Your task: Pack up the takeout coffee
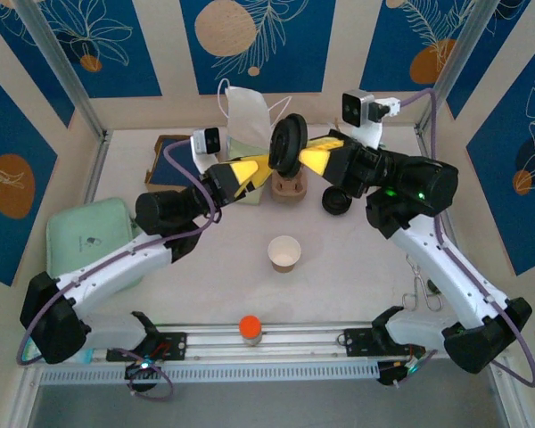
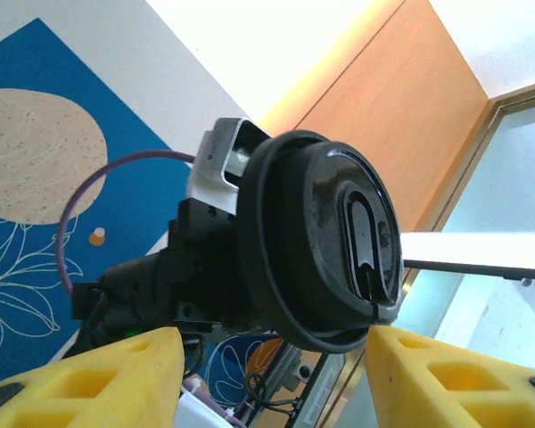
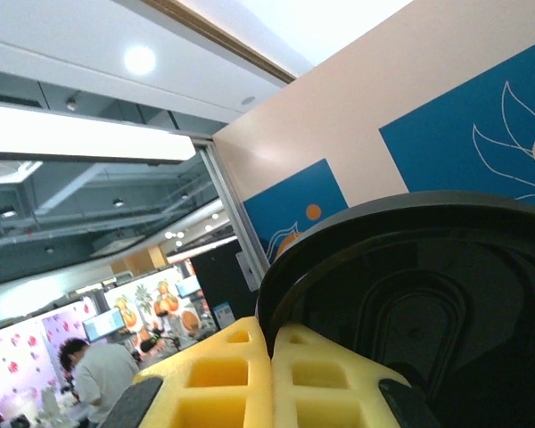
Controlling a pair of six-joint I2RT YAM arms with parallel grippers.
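Note:
A black coffee lid (image 1: 286, 143) is held on edge in the air above the back of the table, with my right gripper (image 1: 308, 157) shut on its rim. In the right wrist view the lid (image 3: 428, 285) is pinched between the yellow fingers of the right gripper (image 3: 270, 334). My left gripper (image 1: 269, 166) comes at it from the left. In the left wrist view the left gripper (image 2: 276, 348) stands open around the lid (image 2: 321, 241): one finger at the rim, the other apart. A paper cup (image 1: 284, 253) stands open at mid-table.
A second black lid (image 1: 337, 201) lies right of a brown cardboard holder (image 1: 288, 189). A white bag (image 1: 245, 111) stands at the back, a green pouch (image 1: 89, 236) at the left, and an orange-capped bottle (image 1: 250, 329) on the near rail.

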